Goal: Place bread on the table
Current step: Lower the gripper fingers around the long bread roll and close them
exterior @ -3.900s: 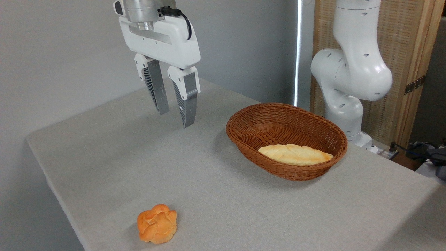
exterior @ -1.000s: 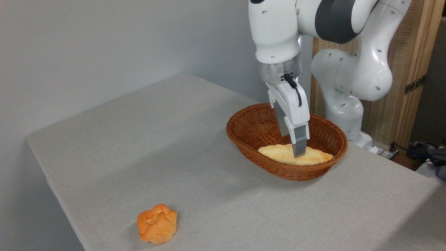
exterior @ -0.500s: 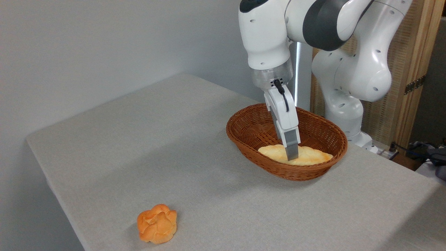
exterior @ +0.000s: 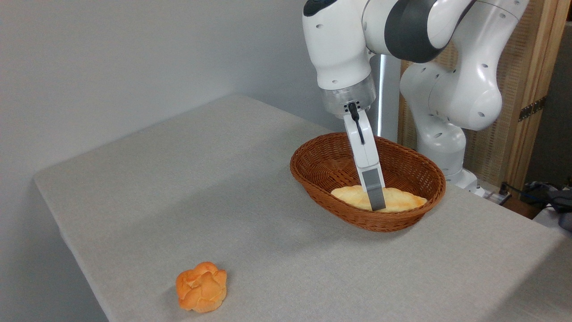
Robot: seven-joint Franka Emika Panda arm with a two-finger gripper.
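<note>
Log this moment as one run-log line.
phase: reach | gripper: down at bread, closure unclear | bread: in basket | table: bun

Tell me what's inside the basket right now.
The bread lies in the basket, with the gripper down at its middle. The near finger covers part of the loaf; the far finger is hidden.

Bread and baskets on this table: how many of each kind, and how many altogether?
Braided loaf: 1, lying in the basket with the gripper down at it
Round knotted bun: 1, on the table
Wicker basket: 1
Total: 3 things
</note>
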